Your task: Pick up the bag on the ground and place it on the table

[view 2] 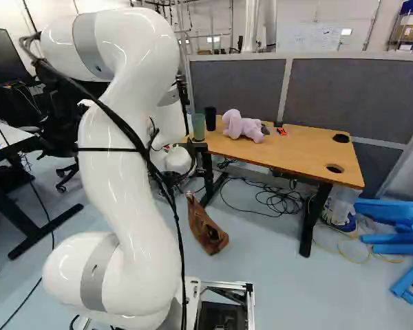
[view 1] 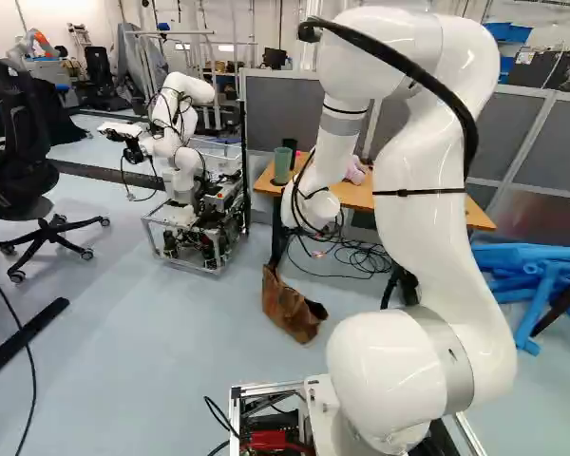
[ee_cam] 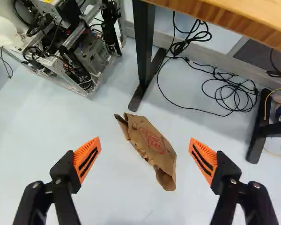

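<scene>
The gripper point(ee_cam: 145, 139) stands wide open, its two orange-padded fingers point(ee_cam: 87, 159) far apart, holding nothing. In the wrist view, with twelve o'clock straight ahead past the fingers, the brown paper bag point(ee_cam: 152, 147) shows in the gap between them and touches neither pad. It lies crumpled on the floor point(ee_cam: 110, 197), stretched from eleven o'clock to five o'clock, with a red print on its side.

In both base views the bag is at six o'clock from the middle. From the bag in the right base view, the wooden table point(view 2: 296, 155) is at one to two o'clock, carrying a pink plush toy point(view 2: 242, 126), a green cup point(view 2: 198, 128) and a black cup point(view 2: 210, 118). The wrist view puts the near table leg point(ee_cam: 144, 51) at twelve o'clock from the bag, apart from it, and the coiled black cables point(ee_cam: 234, 96) at two o'clock. In the left base view, another white robot arm point(view 1: 185, 133) stands at eleven o'clock from the bag, an office chair point(view 1: 19, 142) is at ten and blue foam tubes point(view 1: 527, 261) lie at three.
</scene>
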Robot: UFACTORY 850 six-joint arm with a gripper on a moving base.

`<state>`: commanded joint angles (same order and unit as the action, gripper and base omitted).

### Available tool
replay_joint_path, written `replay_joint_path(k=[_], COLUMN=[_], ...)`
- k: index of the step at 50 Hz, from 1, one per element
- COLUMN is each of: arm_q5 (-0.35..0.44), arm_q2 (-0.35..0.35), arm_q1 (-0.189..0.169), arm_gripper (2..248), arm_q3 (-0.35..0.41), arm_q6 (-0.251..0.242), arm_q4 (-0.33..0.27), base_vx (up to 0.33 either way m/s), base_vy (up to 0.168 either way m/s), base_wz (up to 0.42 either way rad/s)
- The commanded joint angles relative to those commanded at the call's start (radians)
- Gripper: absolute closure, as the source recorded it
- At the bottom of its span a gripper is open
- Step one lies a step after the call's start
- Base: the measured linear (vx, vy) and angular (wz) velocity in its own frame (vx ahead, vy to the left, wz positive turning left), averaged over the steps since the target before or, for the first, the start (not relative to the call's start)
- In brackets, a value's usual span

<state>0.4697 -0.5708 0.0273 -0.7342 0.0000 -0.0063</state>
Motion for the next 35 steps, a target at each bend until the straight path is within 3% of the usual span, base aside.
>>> replay_joint_path(k=[35], arm_q5=[-0.087], arm_q2=[-0.211], arm_q1=[0.005], arm_gripper=[3], arm_q3=[-0.208], arm_q6=[0.0], arm_q4=[0.0], base_vx=[0.0], base_vy=[0.0], base_wz=[0.0])
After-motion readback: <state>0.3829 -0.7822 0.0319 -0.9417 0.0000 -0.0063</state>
